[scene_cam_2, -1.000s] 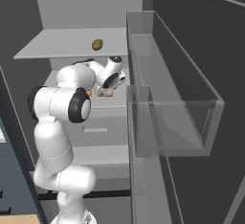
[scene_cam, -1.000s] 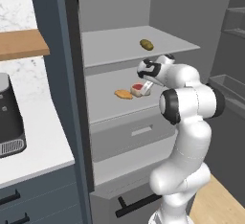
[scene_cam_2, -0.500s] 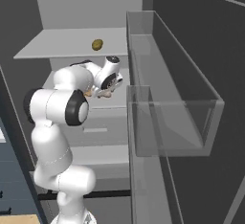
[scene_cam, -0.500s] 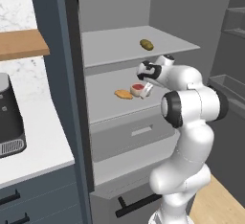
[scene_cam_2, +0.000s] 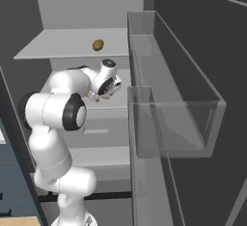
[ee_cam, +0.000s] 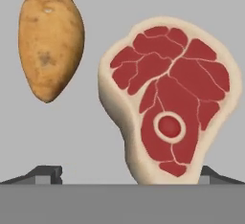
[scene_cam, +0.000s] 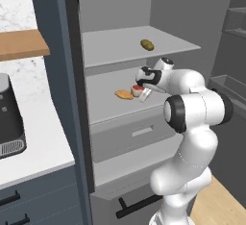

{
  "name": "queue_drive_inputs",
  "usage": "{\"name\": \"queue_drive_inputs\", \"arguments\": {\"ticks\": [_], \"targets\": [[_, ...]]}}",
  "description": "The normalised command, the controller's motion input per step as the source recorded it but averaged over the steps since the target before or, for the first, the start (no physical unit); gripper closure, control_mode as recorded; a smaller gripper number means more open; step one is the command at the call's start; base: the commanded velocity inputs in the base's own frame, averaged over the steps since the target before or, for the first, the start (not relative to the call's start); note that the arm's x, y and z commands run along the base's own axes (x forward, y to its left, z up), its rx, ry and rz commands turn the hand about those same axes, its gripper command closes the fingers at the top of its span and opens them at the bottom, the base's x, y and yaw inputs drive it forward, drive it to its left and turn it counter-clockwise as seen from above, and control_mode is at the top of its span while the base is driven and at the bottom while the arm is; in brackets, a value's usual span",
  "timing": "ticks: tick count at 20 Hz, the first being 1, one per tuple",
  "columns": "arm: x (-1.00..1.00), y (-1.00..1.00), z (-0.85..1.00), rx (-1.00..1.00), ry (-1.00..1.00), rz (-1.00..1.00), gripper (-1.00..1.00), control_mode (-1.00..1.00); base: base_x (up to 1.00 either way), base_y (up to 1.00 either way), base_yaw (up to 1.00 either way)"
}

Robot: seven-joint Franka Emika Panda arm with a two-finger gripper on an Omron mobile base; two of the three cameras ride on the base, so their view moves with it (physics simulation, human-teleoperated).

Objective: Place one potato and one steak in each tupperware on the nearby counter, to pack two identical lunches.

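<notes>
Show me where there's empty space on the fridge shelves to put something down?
The upper shelf is mostly bare, with one potato toward its right. The middle shelf is bare on its left half. Its right side is crowded: a second potato, the steak and the open tool sit together.

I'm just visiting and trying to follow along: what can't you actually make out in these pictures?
- Raw red steak with pale fat rim: its lower end is hidden by the grey gripper body in the hand view; in the right base view the white arm hides it.
- Open gripper: whether it touches the steak is too small to tell in the left base view.
- Long white counter: cut off by the left edge.
</notes>
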Motion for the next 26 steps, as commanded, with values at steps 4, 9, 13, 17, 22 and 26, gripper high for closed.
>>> {"name": "queue_drive_inputs", "arguments": {"ticks": [4, 9, 13, 17, 22, 26], "targets": [[0.31, 0.21, 0.1, -0.02, 0.0, -0.24, -1.0, -1.0, 0.0, 0.0, 0.0], [0.0, 0.0, 0.04, 0.0, 0.04, -0.22, -1.0, -1.0, 0.0, 0.0, 0.0], [0.15, 0.0, -0.06, 0.0, 0.04, -0.13, -1.0, -1.0, 0.0, 0.0, 0.0], [0.26, -0.02, -0.09, 0.0, 0.01, 0.0, -1.0, -1.0, 0.0, 0.0, 0.0], [0.0, -0.07, -0.19, 0.02, 0.0, 0.01, -1.0, -1.0, 0.0, 0.0, 0.0], [0.0, 0.0, -0.09, 0.0, 0.0, 0.0, -1.0, -1.0, 0.0, 0.0, 0.0]]}}
